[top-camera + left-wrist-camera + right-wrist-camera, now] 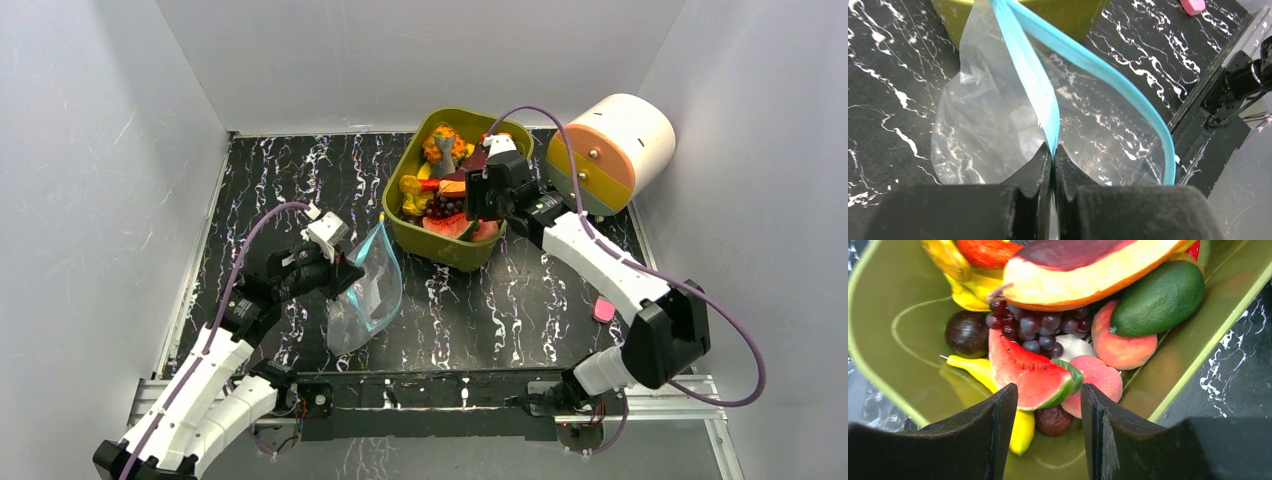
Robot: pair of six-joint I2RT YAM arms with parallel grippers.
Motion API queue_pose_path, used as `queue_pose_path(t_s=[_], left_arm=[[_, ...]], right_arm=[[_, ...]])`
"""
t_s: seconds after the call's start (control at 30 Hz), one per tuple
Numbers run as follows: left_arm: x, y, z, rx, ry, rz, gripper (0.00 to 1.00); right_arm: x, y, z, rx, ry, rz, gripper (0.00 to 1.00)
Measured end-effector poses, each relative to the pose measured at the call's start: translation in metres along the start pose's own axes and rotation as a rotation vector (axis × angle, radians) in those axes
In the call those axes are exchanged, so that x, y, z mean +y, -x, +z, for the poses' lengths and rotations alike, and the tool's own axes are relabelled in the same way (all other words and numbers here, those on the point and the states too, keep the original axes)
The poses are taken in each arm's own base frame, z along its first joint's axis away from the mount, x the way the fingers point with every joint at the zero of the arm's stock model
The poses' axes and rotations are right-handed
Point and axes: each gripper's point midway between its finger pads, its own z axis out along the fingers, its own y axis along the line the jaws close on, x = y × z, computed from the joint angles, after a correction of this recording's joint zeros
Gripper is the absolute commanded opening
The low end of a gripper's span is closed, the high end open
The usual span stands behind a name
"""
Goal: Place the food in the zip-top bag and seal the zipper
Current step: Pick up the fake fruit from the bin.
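The clear zip-top bag (366, 290) hangs over the black marbled table left of the olive tub (455, 250). Its teal zipper strip (1035, 85) stands open in a loop. My left gripper (1053, 150) is shut on the zipper strip partway along one side and holds the bag's mouth up. The toy food fills the tub: a red watermelon wedge (1028, 377), purple grapes (1040, 330), a green avocado (1158, 300), peaches (1125, 342) and yellow pieces. My right gripper (1048, 400) is open over the tub, its jaws either side of the watermelon wedge's near end, not touching it.
A cream, orange and yellow cylinder (610, 150) lies at the back right beside the tub. A small pink object (603, 310) sits on the table by my right arm. White walls enclose the table on three sides.
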Motion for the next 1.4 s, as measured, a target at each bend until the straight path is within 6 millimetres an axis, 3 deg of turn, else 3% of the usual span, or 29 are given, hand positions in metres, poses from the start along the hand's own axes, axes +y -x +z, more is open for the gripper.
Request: queue_pose_path(t_s=[0.23, 0.5, 0.73, 1.07, 1.23, 1.37, 1.4], left_arm=[[-0.002, -0.033, 0.013, 0.044, -0.047, -0.017, 0.0], [-0.001, -0.03, 0.013, 0.027, -0.048, -0.005, 0.0], [-0.004, -0.025, 0.009, 0.001, -0.048, 0.009, 0.0], [-0.004, -0.024, 0.008, 0.0, -0.048, 0.009, 0.0], [-0.003, -0.024, 0.008, 0.0, -0.048, 0.009, 0.0], [-0.003, -0.025, 0.008, 0.0, -0.047, 0.012, 0.0], [-0.003, -0.025, 0.008, 0.0, -0.047, 0.012, 0.0]], right_arm=[[-0.021, -0.022, 0.031, 0.096, -0.024, 0.056, 0.54], [-0.02, -0.026, 0.048, 0.123, 0.01, 0.086, 0.51], [-0.009, -0.024, 0.048, 0.121, 0.065, 0.134, 0.45], [-0.009, -0.03, 0.05, 0.135, 0.075, 0.159, 0.41], [-0.01, -0.037, 0.051, 0.146, 0.074, 0.162, 0.21], [-0.004, -0.032, 0.052, 0.13, 0.103, 0.177, 0.01], [-0.001, -0.03, 0.051, 0.125, 0.114, 0.18, 0.0]])
